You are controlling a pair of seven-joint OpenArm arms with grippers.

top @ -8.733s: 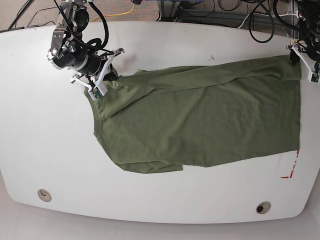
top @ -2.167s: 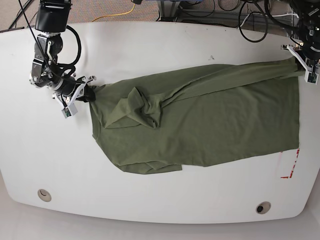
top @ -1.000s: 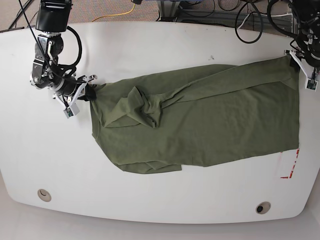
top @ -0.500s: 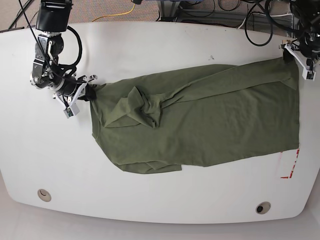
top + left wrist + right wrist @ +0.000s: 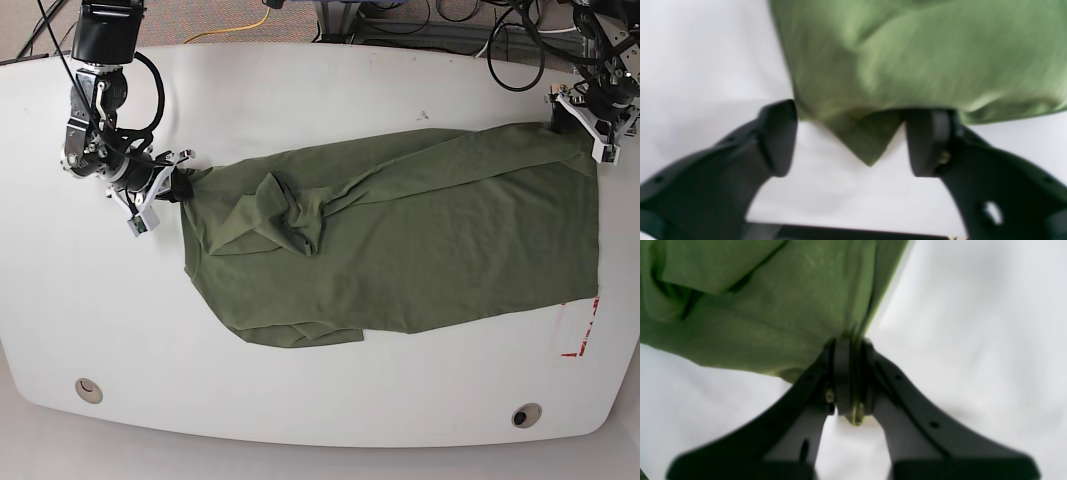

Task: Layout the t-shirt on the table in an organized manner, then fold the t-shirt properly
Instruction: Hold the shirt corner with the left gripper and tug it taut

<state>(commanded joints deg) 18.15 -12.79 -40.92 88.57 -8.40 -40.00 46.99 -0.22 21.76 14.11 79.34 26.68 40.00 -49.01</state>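
Olive cotton, one t-shirt (image 5: pixel 420 240): spread across the centre and right of one white table (image 5: pixel 300 90), bunched in a knot left of centre. Judged soft, light, limp; best taken at corners and hems. Two grommets along the near edge. One right gripper (image 5: pixel 848 373), upper left of the base view, clenched on a shirt edge. One left gripper (image 5: pixel 851 140), upper right, fingers spread around a free corner, not pinching.

Bare table (image 5: pixel 330 90) rings the t-shirt (image 5: pixel 420 240); nothing blocks passage.
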